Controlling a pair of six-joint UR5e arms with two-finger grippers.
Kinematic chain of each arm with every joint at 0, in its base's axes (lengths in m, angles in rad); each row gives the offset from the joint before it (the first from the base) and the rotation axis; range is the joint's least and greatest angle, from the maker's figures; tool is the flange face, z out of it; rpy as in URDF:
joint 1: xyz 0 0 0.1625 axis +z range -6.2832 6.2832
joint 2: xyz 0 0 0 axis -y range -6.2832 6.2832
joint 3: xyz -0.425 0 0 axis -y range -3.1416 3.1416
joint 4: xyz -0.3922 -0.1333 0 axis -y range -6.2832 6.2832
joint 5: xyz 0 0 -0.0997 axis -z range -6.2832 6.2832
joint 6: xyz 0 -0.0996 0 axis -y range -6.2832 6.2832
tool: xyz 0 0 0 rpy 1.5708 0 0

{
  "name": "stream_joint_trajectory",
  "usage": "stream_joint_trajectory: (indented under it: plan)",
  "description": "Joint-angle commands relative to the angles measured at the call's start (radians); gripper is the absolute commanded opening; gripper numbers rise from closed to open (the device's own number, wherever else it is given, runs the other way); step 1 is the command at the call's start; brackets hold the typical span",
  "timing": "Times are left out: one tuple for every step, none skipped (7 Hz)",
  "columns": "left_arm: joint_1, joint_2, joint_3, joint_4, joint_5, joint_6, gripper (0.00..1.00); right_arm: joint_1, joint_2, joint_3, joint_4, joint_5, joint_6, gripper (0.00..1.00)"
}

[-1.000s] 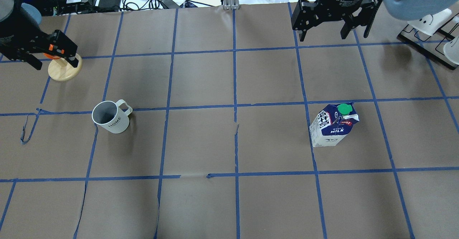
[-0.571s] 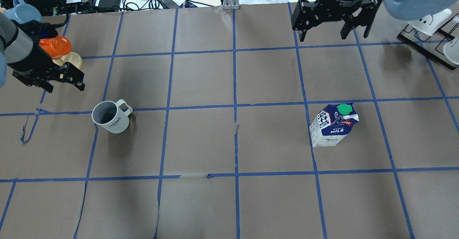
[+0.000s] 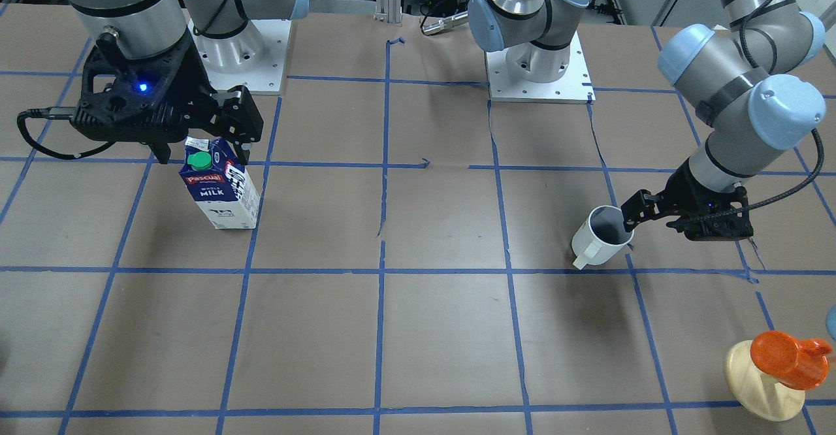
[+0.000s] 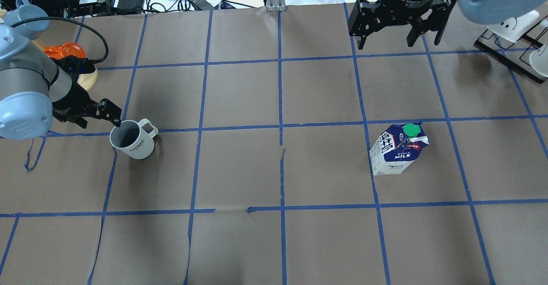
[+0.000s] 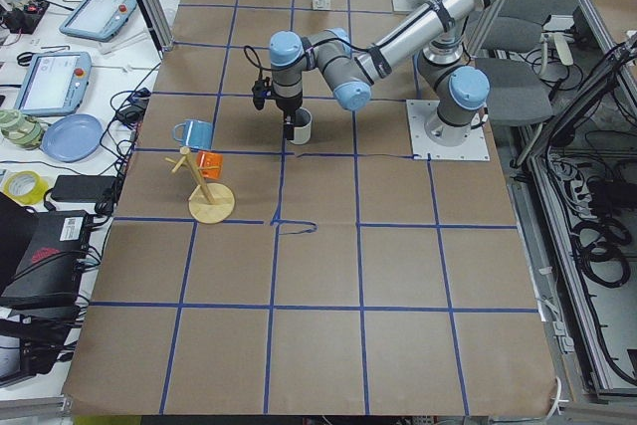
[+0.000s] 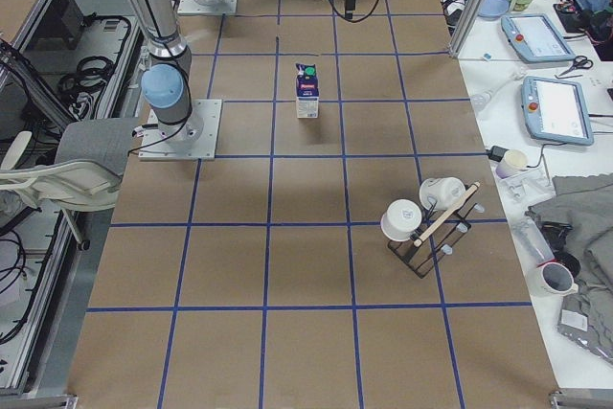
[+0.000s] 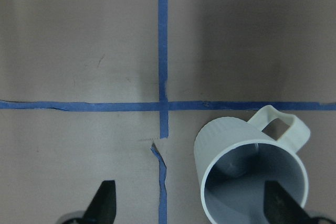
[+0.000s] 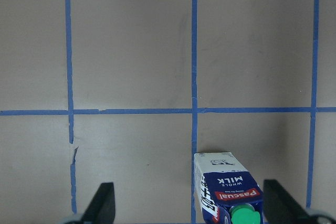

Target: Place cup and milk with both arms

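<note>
Left arm stretched far out across the worktop [image 4: 239,169], wrist bent so the left claw [image 4: 99,116] points straight down, spread wide, one finger at the rim of the cup [image 4: 130,141] and the other well clear. The cup stands upright, handle facing away from the arm. Over on the other side, the right claw [image 4: 398,37] hangs high above the upright milk [image 4: 398,150], pointing down, wide open and gripping nothing
</note>
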Motion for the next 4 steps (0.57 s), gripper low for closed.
stream_joint_trajectory:
  plan:
    - [0.000,-0.034,-0.012,0.000,-0.046,0.000,1.00,0.000,0.000,0.000,0.001,0.000,0.000,1.00]
    - [0.000,-0.059,-0.018,0.003,-0.058,0.002,0.90,0.000,0.000,0.000,0.001,-0.002,0.002,1.00]
    - [0.000,-0.076,-0.016,0.003,-0.051,0.000,0.64,0.000,0.000,0.000,0.001,-0.002,0.002,1.00]
    - [0.000,-0.073,-0.023,0.002,-0.049,0.002,0.38,0.002,0.000,0.000,0.001,-0.002,0.002,1.00]
